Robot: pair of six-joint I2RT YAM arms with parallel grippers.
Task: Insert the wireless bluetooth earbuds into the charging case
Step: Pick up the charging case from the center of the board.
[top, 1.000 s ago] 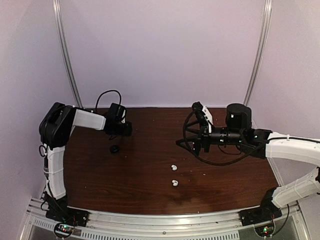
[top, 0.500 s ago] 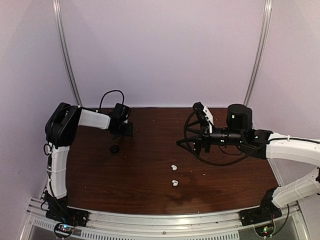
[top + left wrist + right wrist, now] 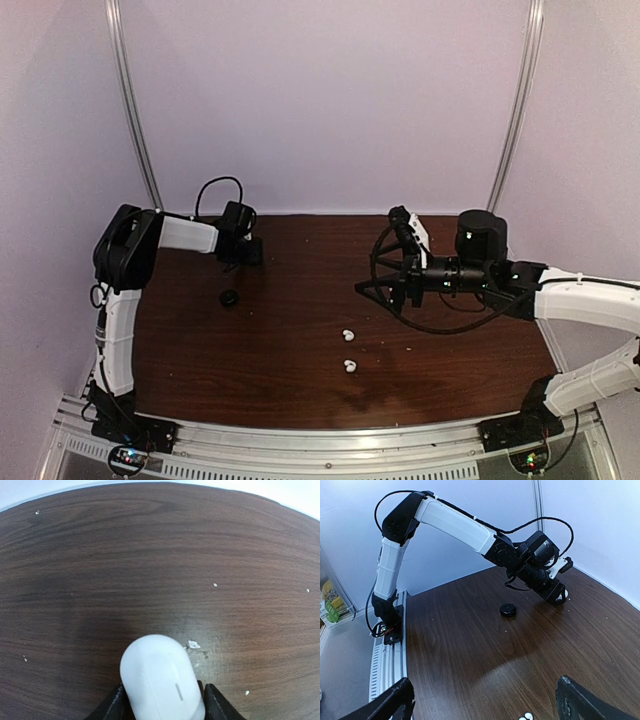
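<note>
Change since earlier frame: left tool point(image 3: 162, 695) had drawn back toward the rear edge of the surface point(image 3: 300, 395), away from the black round piece point(image 3: 229, 298); right tool point(image 3: 485, 690) had barely shifted and had spread a little wider.
Left tool: clenched on the white charging case point(image 3: 159, 672), one finger on each flank, its rounded end pointing forward; whether the case touched the wood could not be told.
Right tool: released and empty, jaws spread wide, hovering over the right half of the surface.
Earbuds: far white earbud point(image 3: 347, 334) and near white earbud point(image 3: 350, 366) lay close together on bare wood, well apart from the case and nearer the right tool.
Black round piece: alone on the wood near the left tool; too small to tell bud from case.
Step in hand (judged): picking up the case; no open lid showed, so it likely needed opening first.
Doing it well (judged): hold the case low on its flanks so the lid can swing; narrow the right jaws before descending on one bud at a time.
Edges and room: the case sat close to the rear edge and left corner; broad bare wood between the arms offered the freer meeting place.
</note>
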